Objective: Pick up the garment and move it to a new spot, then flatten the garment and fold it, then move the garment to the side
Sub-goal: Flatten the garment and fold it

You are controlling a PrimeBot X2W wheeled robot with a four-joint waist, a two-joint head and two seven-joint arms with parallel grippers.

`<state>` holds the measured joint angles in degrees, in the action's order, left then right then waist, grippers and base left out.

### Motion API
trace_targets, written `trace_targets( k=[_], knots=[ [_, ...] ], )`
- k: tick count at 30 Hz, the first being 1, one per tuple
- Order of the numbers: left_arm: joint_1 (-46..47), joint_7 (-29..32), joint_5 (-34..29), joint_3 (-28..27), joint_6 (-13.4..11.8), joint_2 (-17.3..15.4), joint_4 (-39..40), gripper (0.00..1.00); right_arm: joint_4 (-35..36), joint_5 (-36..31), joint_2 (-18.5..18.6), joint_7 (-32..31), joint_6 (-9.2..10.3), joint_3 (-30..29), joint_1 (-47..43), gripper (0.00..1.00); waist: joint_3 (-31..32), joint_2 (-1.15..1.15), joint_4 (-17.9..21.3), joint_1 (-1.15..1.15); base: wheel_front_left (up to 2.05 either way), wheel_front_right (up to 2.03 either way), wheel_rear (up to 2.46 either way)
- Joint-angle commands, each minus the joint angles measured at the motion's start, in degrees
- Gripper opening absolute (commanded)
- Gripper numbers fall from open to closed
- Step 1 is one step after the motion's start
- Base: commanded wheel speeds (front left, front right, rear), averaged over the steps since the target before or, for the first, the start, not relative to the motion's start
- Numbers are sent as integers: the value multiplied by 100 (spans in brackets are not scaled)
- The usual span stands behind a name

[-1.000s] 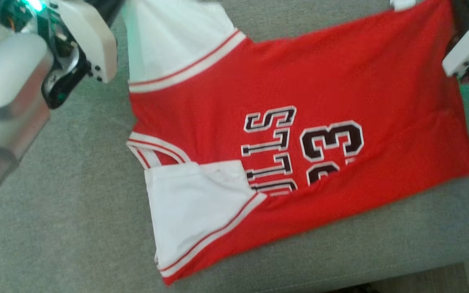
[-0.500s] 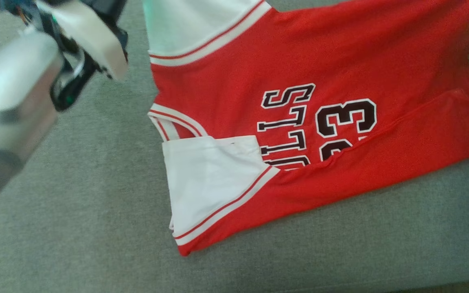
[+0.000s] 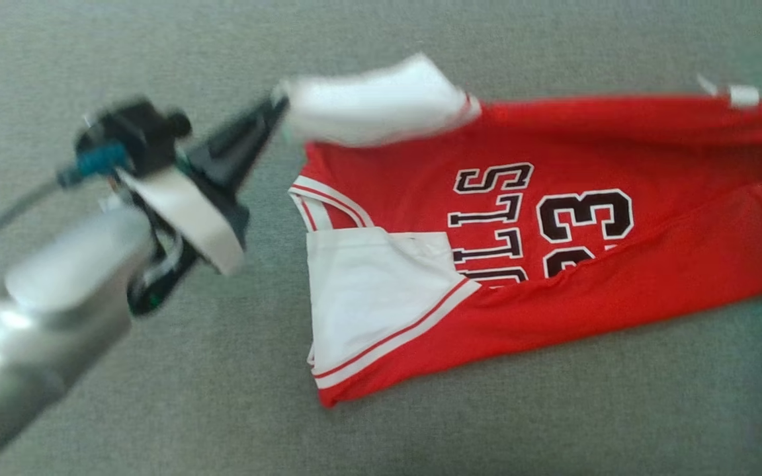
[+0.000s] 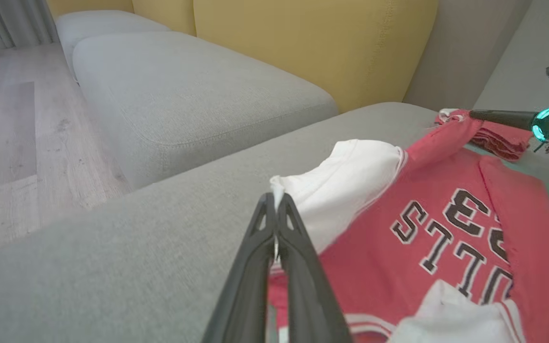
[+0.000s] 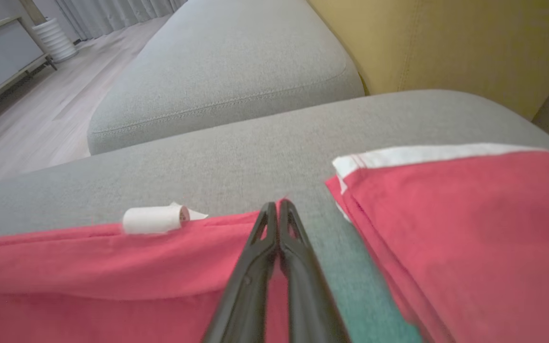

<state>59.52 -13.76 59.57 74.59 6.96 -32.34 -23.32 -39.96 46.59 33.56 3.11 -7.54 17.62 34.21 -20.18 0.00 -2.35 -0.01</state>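
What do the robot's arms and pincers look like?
The left pincer and the right pincer each have two long dark tapering fingers with triangular cut-outs near the tips. The left forearm is silvery and rounded; at its wrist sit a white shell, a black housing and a thin grey cable.

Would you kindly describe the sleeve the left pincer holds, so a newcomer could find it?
On the grey sofa cushion lies a red jersey with black lettering and two white sleeves. The held sleeve is the one at the far edge, pinched and raised by the left pincer; the other sleeve lies flat on the near side.
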Motion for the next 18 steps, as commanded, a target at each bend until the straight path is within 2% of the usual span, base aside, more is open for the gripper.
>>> trace_targets(
  k=[1,11,18],
  knots=[
    [36,-66,-49,-189,-96,-271,155,0,166,65,228,63,5,-37,-260,0,95,0,-78,1,0,0,0],
    [-1140,-107,-120,-167,-558,-513,1084,0,538,27,139,-14,5,-567,-1321,0,367,0,-154,1,0,0,0],
    [-1726,-107,-34,-152,-721,-383,1367,0,683,-168,-32,-228,5,-814,-1613,0,344,0,-185,1,0,0,0]
  ],
)
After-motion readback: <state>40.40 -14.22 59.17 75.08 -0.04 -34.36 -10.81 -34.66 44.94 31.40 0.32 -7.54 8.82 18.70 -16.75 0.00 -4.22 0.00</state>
